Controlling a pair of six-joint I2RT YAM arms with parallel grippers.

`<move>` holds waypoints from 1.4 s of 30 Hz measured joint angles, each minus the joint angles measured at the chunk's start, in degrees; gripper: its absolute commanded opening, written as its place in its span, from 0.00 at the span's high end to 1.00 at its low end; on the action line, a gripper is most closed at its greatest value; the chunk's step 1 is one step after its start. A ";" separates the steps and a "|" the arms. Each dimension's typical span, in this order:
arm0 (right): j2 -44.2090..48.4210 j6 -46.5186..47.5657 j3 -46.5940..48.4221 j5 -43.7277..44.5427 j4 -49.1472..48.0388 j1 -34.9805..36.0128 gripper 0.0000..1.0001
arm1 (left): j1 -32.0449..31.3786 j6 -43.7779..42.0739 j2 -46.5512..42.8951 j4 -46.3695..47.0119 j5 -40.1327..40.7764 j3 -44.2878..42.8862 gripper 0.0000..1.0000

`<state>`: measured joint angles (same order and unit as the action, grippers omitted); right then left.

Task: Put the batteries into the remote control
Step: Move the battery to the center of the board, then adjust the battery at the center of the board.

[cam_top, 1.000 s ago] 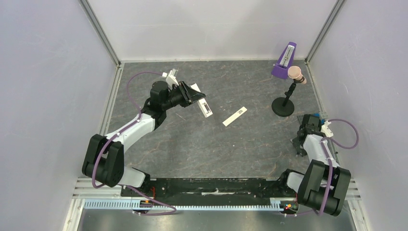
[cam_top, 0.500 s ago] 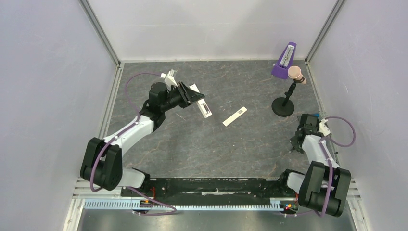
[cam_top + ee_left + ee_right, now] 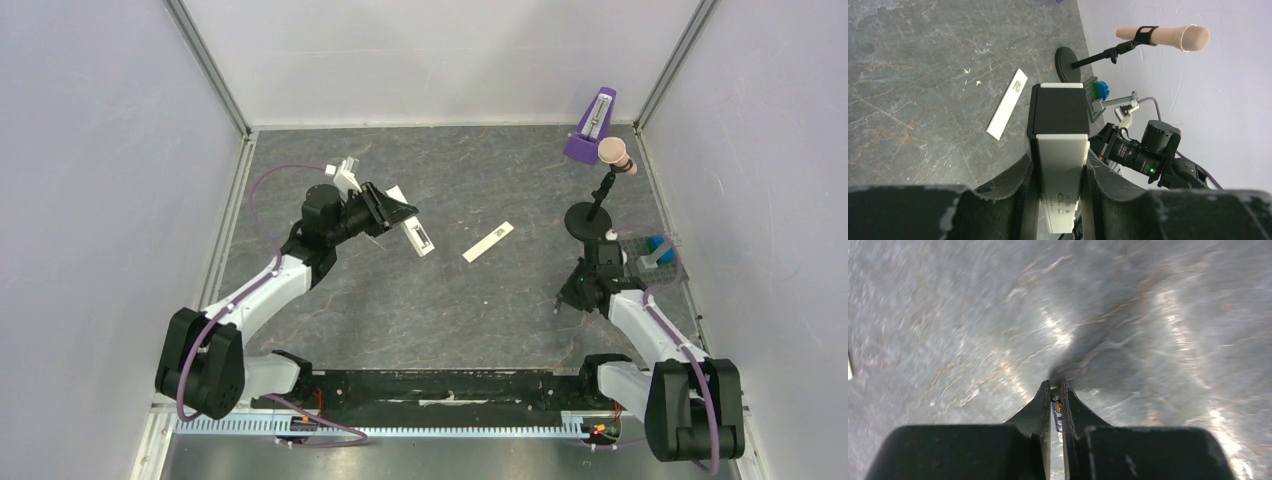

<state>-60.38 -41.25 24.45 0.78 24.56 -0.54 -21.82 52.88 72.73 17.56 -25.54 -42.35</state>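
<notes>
Left jaws clamp the remote (image 3: 1058, 165), right jaws pinch a battery (image 3: 1057, 416); none looks loaded yet.

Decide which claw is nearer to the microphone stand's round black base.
Right. The right claw, shut on a battery, is just on the near side of the base, slightly left; the left claw, gripping the remote control, is far off to its left.

White remote control (image 3: 1059, 160) gripped aloft, dark recess exposed, dark battery (image 3: 1057, 416) clamped in right pincer (image 3: 1056, 386)
</notes>
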 measured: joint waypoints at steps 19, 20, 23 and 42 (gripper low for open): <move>-9.64 -1.36 7.61 9.01 0.63 28.83 0.33 | 0.00 -0.09 -4.17 -3.82 0.24 5.25 0.98; -9.49 -1.09 7.58 9.49 0.90 29.18 0.33 | 0.00 -0.13 -4.17 -4.20 0.22 5.27 0.98; -9.18 -0.17 7.58 10.12 2.47 29.90 0.38 | 0.00 -0.70 -4.17 -4.68 -0.02 5.29 0.98; -7.43 6.27 5.14 13.55 1.14 35.21 0.66 | 0.26 -4.57 -1.20 24.11 -24.76 11.58 0.98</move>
<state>-67.81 -34.98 29.58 14.33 25.69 34.68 -21.56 48.31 71.53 41.67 -50.30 -30.76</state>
